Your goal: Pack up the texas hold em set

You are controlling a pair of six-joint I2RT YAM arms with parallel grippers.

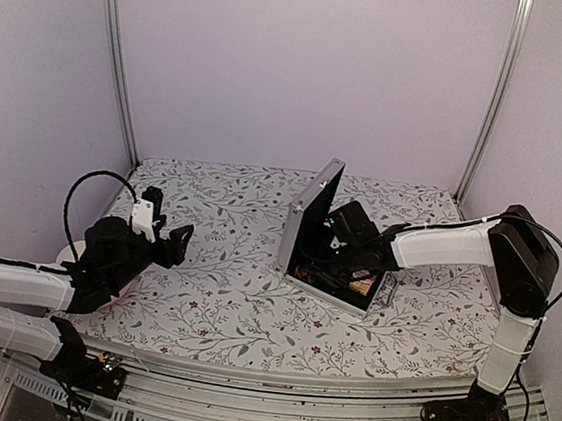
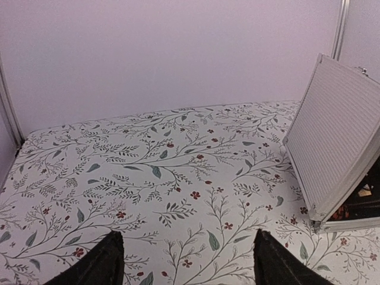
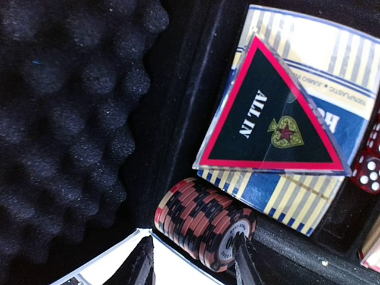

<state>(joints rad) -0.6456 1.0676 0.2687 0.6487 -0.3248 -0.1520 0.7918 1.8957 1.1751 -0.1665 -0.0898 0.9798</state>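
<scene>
**Right gripper inside the open briefcase, left gripper idle beside it**

The left gripper (image 1: 171, 221) hovers over the floral tablecloth (image 1: 222, 295), well to the left of the briefcase (image 1: 338, 285), its fingers (image 2: 98, 264) spread wide with nothing between them. The briefcase lies open toward the right side of the table, with its silver ribbed lid (image 1: 312, 206) raised steeply along its left edge.

The right gripper (image 1: 343, 239) reaches down into the briefcase's tray. Its fingers (image 3: 141, 264) stand apart on either side of the near end of a red-and-black chip stack (image 3: 199, 219) lying on its side. Whether they press on the stack cannot be told.

Just beyond the chips, still inside the briefcase, a triangular token (image 3: 273, 119) marked ALL IN rests on a striped yellow-and-blue card pack (image 3: 297, 196). Red dice (image 3: 368, 169) sit at the pack's right. Black egg-crate foam lining (image 3: 65, 107) covers the briefcase's inner surface to the left of the chips.
</scene>
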